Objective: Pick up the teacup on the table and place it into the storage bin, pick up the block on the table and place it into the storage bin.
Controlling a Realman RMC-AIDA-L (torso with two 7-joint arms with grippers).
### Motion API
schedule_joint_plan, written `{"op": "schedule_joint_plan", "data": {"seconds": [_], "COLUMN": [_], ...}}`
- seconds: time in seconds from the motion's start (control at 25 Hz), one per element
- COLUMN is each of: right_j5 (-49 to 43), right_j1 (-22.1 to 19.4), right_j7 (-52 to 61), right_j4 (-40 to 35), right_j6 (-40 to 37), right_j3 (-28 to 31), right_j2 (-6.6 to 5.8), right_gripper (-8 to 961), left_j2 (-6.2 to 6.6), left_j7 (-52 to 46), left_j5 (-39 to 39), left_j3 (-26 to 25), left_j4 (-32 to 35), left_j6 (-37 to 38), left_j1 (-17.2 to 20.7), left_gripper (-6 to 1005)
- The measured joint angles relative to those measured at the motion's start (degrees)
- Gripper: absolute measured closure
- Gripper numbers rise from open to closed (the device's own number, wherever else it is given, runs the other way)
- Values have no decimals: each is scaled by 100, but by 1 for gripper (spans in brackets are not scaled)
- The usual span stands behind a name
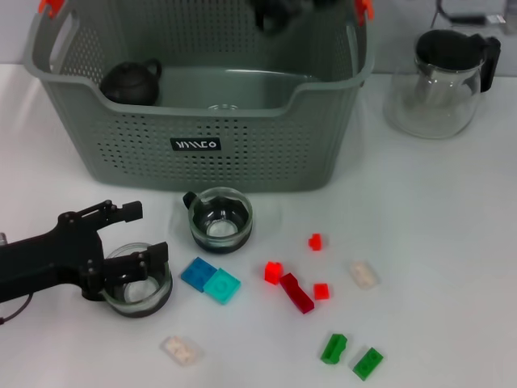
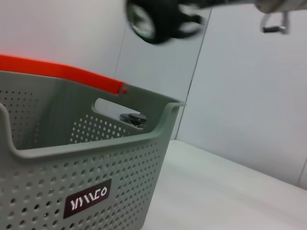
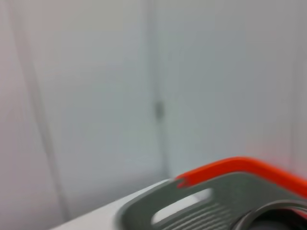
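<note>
Storage bin (image 1: 242, 153), the large grey perforated basket with orange handle clips, stands ahead of the left gripper (image 1: 128, 242) and beyond it on the white counter (image 1: 436, 242); a dark teapot (image 1: 129, 81) sits inside at the near-left corner.

To the right of the bin stands a glass pitcher (image 1: 440, 81) with a black handle, well apart from either gripper.

Some way above the counter, the left gripper has its dark fingers spread above a glass teacup (image 1: 139, 281), both fingers higher than the cup and clear of its wall; it looks not yet clamped. A second teacup (image 1: 220, 218) with a dark band sits just to the gripper's right and forward, close enough that a sideways drift could knock it.

The right gripper (image 1: 279, 14) hangs above the bin's far rim; it holds a glass teacup.

Blocks lie further right of the left gripper: a blue and teal pair (image 1: 210, 280), red pieces (image 1: 296, 293), green ones (image 1: 351, 356), and pale ones (image 1: 182, 349).

Risks, as I judge them: smooth round glass may slip or tip if the fingers close off-centre, and a low lift could catch the cup on the bin's front wall. Both arms over the bin could also crowd each other.
</note>
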Motion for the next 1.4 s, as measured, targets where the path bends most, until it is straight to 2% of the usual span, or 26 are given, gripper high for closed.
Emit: {"op": "schedule_joint_plan", "data": {"seconds": [0.12,0.32,0.56,0.72,0.88,1.4], "right_j5": [-104,-657,-1232,-1033,-805,-589], "right_j1": [423,1371,2072,2390,2464,2452], "right_j7": [30,-19,-1,27,2,-36], "right_j4": [866,2681,3866,4600,4894,4909], "right_j6": [847,2283,3765,4468,4691,4379], "right_j3": [-23,-157,-834,-1277,-1433,-1787], "right_j2": [-13,-78,119,154,159,154], "right_gripper": [900,899,900,899,899,900], "left_j2": [-14,-23,-25,-26,-26,-26], "left_j7": [-1,-1,0,2,8,24], "left_j5": [-1,-1,0,0,0,25], "left_j3": [-1,-1,0,4,12,45], "left_j4": [-10,-70,-154,-165,-190,-238], "left_j6": [-7,-42,-185,-193,-193,-237], "left_j1": [-19,-42,-63,-86,-94,-127], "left_gripper": [126,126,127,127,126,127]}}
